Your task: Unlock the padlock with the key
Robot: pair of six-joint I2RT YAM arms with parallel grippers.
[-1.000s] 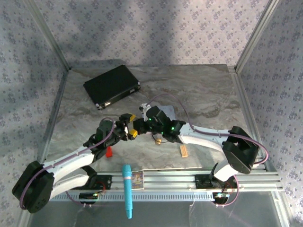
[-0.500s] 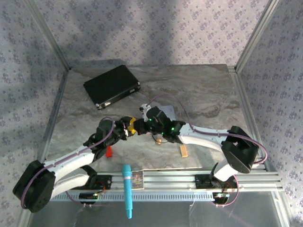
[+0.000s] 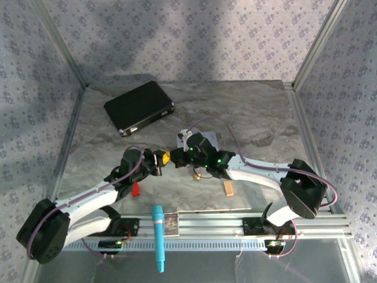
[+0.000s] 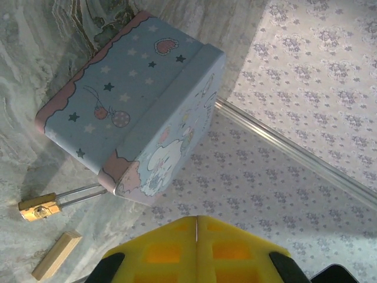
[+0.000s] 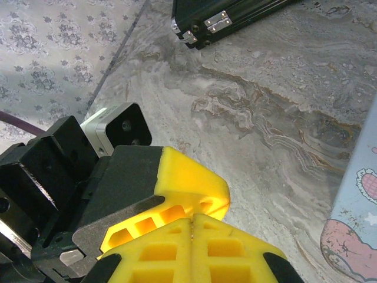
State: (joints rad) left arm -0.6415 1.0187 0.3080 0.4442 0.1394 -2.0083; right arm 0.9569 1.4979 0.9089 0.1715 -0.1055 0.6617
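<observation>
My left hand [image 4: 196, 223] and right hand [image 5: 192, 223] sit pinched together, and that tiny brass-gold padlock [image 4: 40, 206] looks light, slick, so I'd grip its body.

I log a black case [image 3: 139, 108] far-left on the marble table [image 3: 259, 112]; a pastel tin [image 4: 135, 112] mid-table, a tan block [image 4: 56, 255] near it; a red block [image 3: 135, 188]; a teal marker [image 3: 158, 237] across the front rail [image 3: 235, 224].

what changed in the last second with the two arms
The left gripper had its fingers spread a second ago. They have since closed, and it now sits tip to tip with the right gripper, which is also shut. The right arm's elbow shifted slightly toward the near edge. The padlock, black case, wooden block and red block stayed put.
</observation>
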